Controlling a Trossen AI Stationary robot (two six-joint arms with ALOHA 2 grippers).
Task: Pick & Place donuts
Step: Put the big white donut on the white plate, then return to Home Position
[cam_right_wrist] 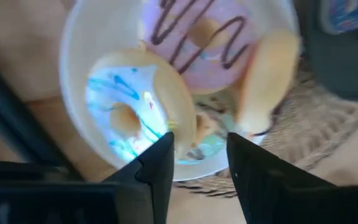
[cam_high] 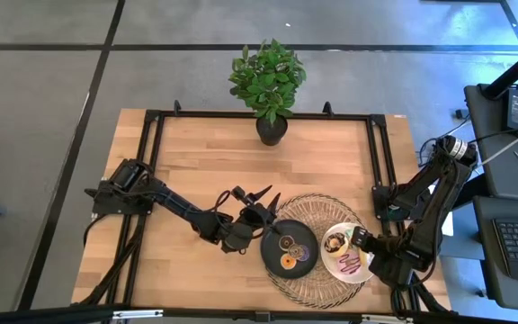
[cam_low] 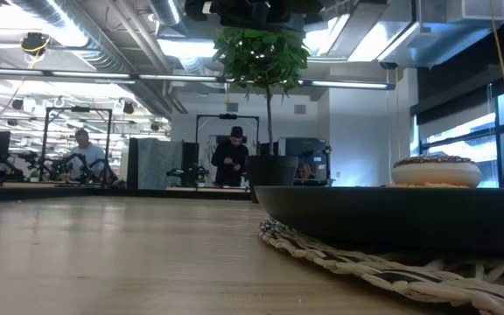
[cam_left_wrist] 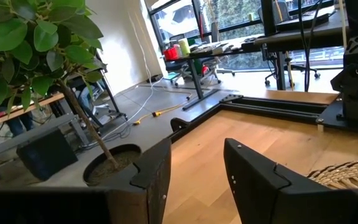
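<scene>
Donuts are sorted onto two plates on the woven mat [cam_high: 317, 281]: the mini ones (orange, purple, tan visible) on the black plate [cam_high: 272, 249], the larger ones stacked on the white plate [cam_high: 333, 261] just beside it. The white-iced donut [cam_right_wrist: 129, 102] and pink donut [cam_right_wrist: 197, 37] are seen lying flat, a third leaning on edge beside the pink one. The right gripper [cam_right_wrist: 197, 162] is held over the white plate's rim, fingers apart and empty, with the green-iced donut directly ahead of the gap. The right arm is judged the nearer one for these. The left gripper [cam_left_wrist: 194, 180] is held at the black plate's far side from the white plate, fingers apart, empty, aimed to the right of the potted plant [cam_high: 268, 85].
</scene>
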